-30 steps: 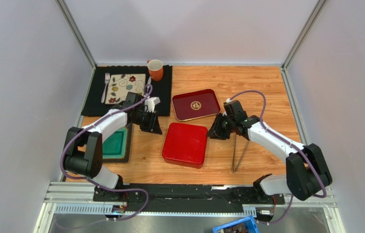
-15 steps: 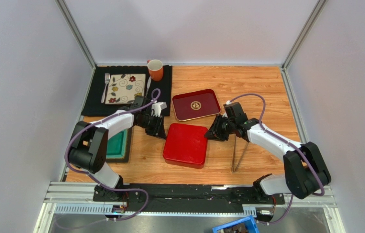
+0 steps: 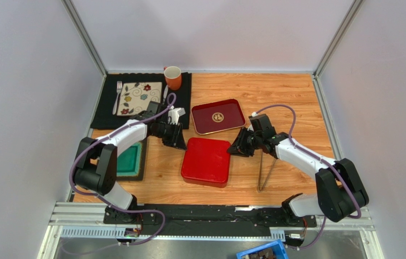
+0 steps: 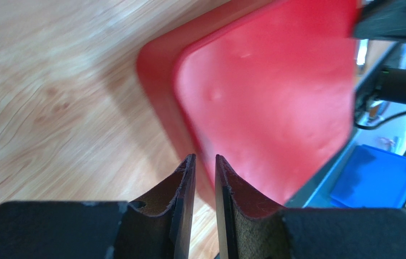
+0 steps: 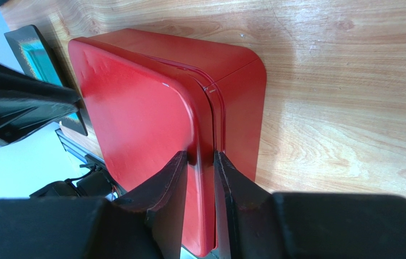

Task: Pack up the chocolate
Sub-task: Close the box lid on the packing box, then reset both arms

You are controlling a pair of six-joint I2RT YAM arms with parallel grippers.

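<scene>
Found at table centre a closed red box (image 3: 206, 161), lid on. Noted at its 9 o'clock a green-lined tray (image 3: 129, 157) and at 3 o'clock thin tongs (image 3: 266, 172) lying flat. Recorded at the box's 2 o'clock corner the right gripper (image 5: 201, 155), fingers narrow and pinching the lid rim. Recorded at 10 o'clock the left gripper (image 4: 205, 157), fingers narrow, box rim running to the gap; cannot tell whether gripped. Noted farther off, at 12 o'clock, a dark red tray (image 3: 217, 116); at 11 o'clock, a black mat (image 3: 182, 102) bearing plate (image 3: 138, 97), fork (image 3: 118, 96) and orange mug (image 3: 173, 77). Saw no chocolate in any view; cannot tell its place.
</scene>
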